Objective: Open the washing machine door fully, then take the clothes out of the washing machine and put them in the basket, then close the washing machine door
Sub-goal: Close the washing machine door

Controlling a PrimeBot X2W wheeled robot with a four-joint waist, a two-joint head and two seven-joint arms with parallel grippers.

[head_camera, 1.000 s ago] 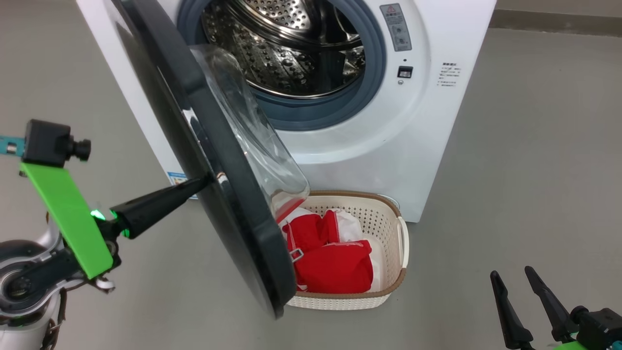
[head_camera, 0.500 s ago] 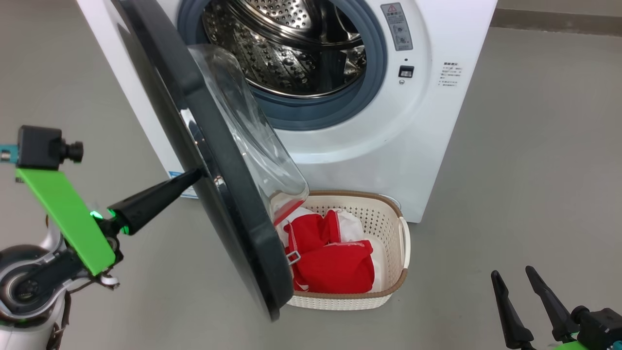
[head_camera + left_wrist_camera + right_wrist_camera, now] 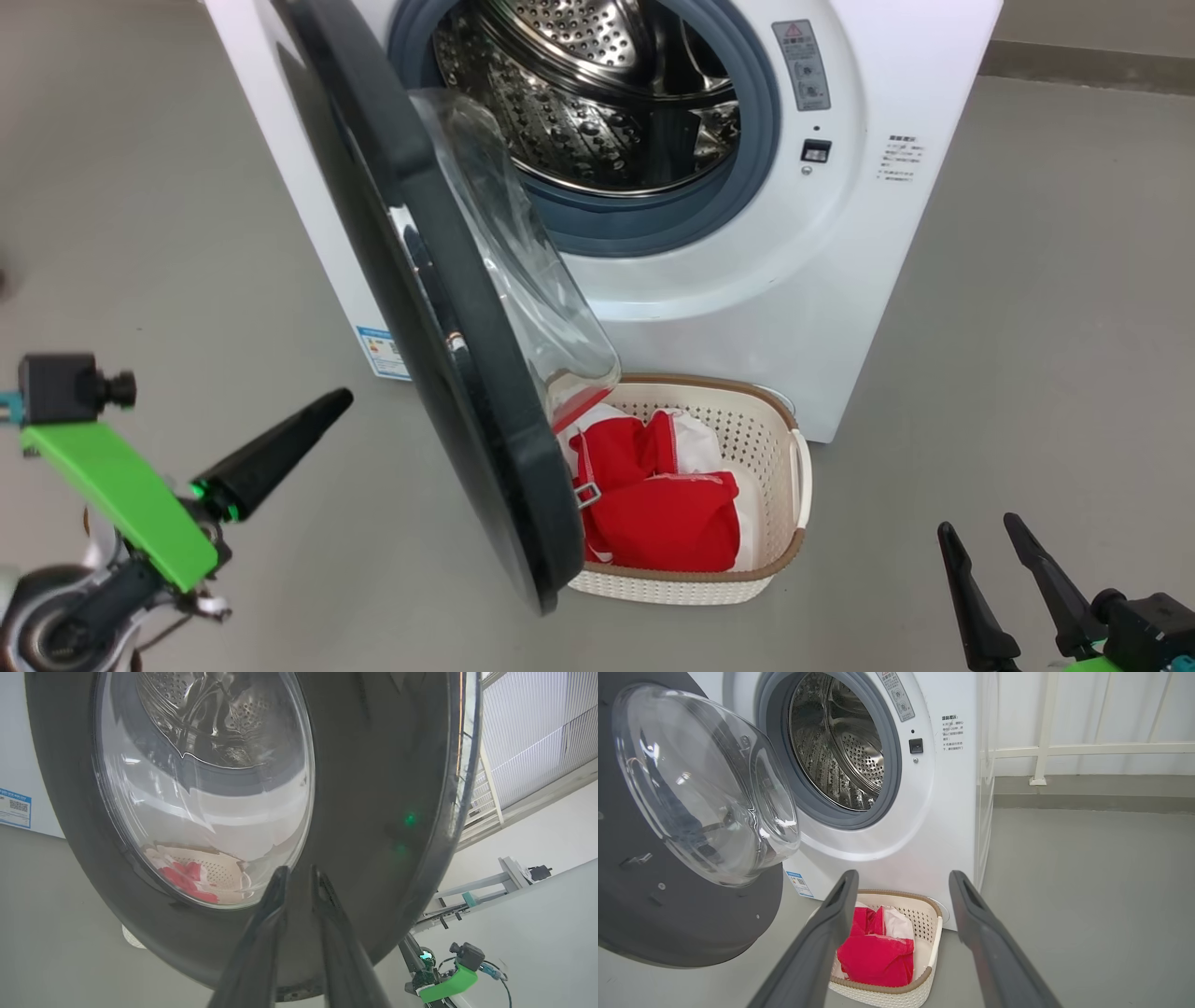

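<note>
The washing machine (image 3: 747, 280) stands at the top with its steel drum (image 3: 597, 93) showing bare metal. The washing machine door (image 3: 439, 308) hangs partly swung out, edge-on to me, its glass bowl (image 3: 523, 280) facing the mouth. Below it the basket (image 3: 691, 574) holds the red and white clothes (image 3: 663, 513). My left gripper (image 3: 331, 403) is at the lower left, clear of the door's outer face; its fingers (image 3: 280, 877) stand a narrow gap apart with nothing between. At the lower right, my right gripper (image 3: 977, 527) is open and empty, pointing at the basket (image 3: 924, 914).
Grey floor lies all around the machine. A blue label (image 3: 381, 353) sits low on the machine's left side. A white railing (image 3: 1064, 749) and wall run behind and to the right of it. The door's lower edge overhangs the basket's left end.
My left gripper has drawn back down and to the left, off the door's outer face, and its fingers have parted slightly. The head camera has shifted. The right gripper is as before.
</note>
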